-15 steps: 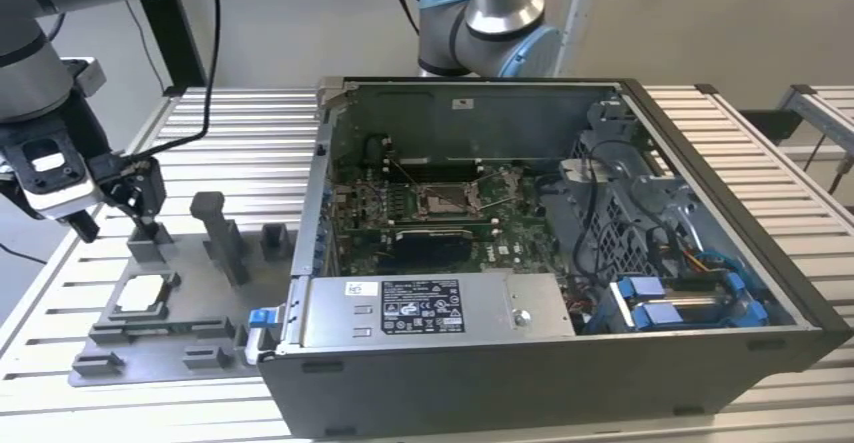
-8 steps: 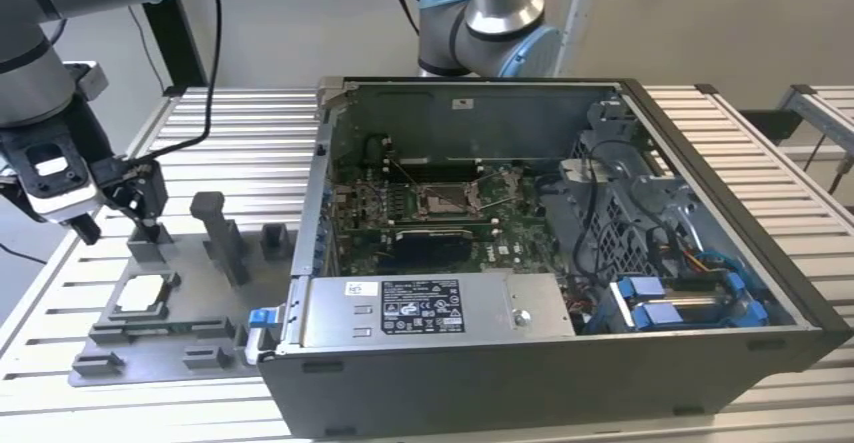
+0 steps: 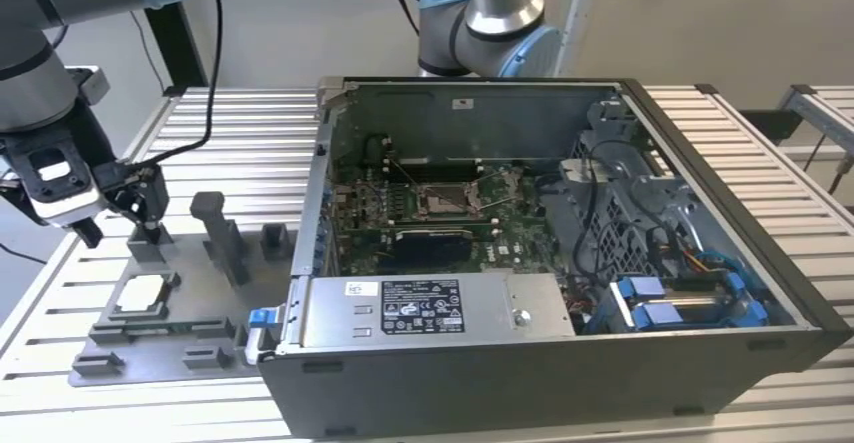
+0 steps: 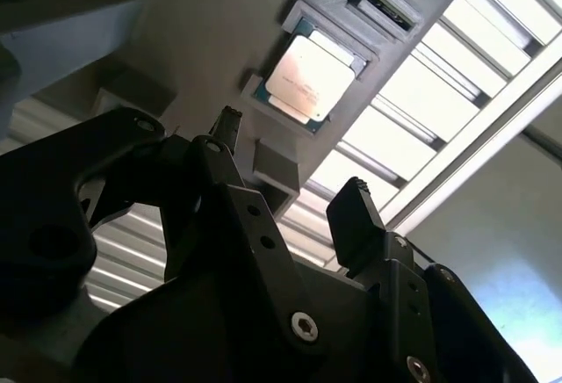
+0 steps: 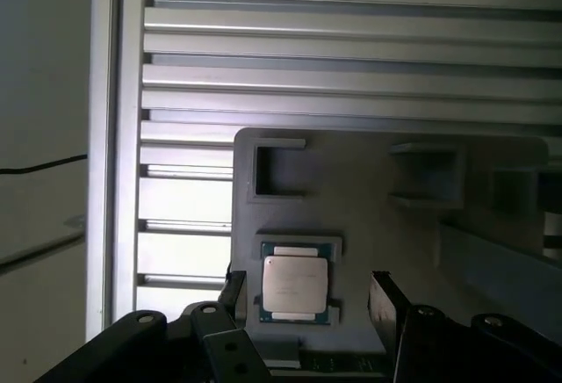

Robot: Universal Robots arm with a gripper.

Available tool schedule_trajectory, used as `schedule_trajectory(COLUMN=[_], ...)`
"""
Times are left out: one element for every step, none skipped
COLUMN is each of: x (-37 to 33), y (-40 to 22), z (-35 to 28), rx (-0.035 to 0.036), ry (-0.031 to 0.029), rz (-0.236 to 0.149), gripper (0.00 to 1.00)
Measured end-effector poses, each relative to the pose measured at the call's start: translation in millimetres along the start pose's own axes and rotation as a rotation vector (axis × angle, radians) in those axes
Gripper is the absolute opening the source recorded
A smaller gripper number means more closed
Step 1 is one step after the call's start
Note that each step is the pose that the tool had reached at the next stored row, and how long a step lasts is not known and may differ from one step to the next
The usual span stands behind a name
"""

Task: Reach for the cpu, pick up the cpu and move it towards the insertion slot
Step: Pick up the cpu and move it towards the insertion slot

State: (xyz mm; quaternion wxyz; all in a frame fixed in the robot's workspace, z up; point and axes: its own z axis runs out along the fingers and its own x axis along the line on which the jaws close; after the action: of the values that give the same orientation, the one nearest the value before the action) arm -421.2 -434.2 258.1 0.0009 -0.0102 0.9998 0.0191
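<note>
The cpu [image 3: 144, 289] lies flat in a square recess of the grey fixture plate [image 3: 200, 338] at the exterior view's left, its pale silvery top facing up. My gripper [image 3: 120, 225] hangs open a little above and behind it, holding nothing. In the first wrist view the cpu [image 5: 296, 283] sits just ahead of the gripper [image 5: 309, 302], in line with the gap between its dark fingertips [image 5: 385, 299]. The second wrist view shows the cpu [image 4: 309, 77] beyond the gripper [image 4: 290, 172]. The insertion slot [image 3: 447, 200] is a shiny square socket on the green board inside the open computer case.
Upright grey blocks [image 3: 218, 233] stand on the fixture plate near the gripper. The open computer case [image 3: 561, 263] takes up the middle and right, with a power supply [image 3: 427, 308] along its front. A second robot arm [image 3: 487, 23] stands behind it. The slatted aluminium table [image 5: 351, 58] lies underneath.
</note>
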Motion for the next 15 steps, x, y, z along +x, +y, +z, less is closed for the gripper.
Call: schedule_trajectory(x=[0.1, 0.1, 0.0, 0.1, 0.1, 0.1, 0.1, 0.1, 0.2, 0.2, 0.2, 0.2, 0.2, 0.3, 0.3], y=[-0.2, -0.9, -1.6, -2.7, -3.8, -4.8, -5.9, -7.0, -8.0, -8.9, -9.8, -10.6, -11.3, -12.1, -12.6], z=[0.7, 1.6, 2.7, 3.8, 4.9, 6.1, 7.4, 8.5, 9.6, 10.7, 11.7, 12.8, 13.8, 14.7, 15.8], rx=[0.0001, 0.0001, 0.0, 0.0, 0.0, -0.0001, -0.0001, -0.0001, 0.0, 0.0, 0.0, 0.0, 0.0, 0.0001, -0.0001], ry=[0.0001, 0.0002, 0.0, 0.0, 0.0, -0.0001, -0.0001, -0.0001, 0.0, 0.0, 0.0, -0.0001, 0.0, 0.0001, -0.0002], rz=[0.0, 0.0, 0.0, 0.0, 0.0, 0.0, 0.0, 0.0, 0.0, 0.0, 0.0, 0.0, 0.0, 0.0, 0.0], gripper=[1.0, 1.0, 1.0, 1.0, 1.0, 1.0, 1.0, 1.0, 1.0, 1.0, 1.0, 1.0, 1.0, 1.0, 1.0])
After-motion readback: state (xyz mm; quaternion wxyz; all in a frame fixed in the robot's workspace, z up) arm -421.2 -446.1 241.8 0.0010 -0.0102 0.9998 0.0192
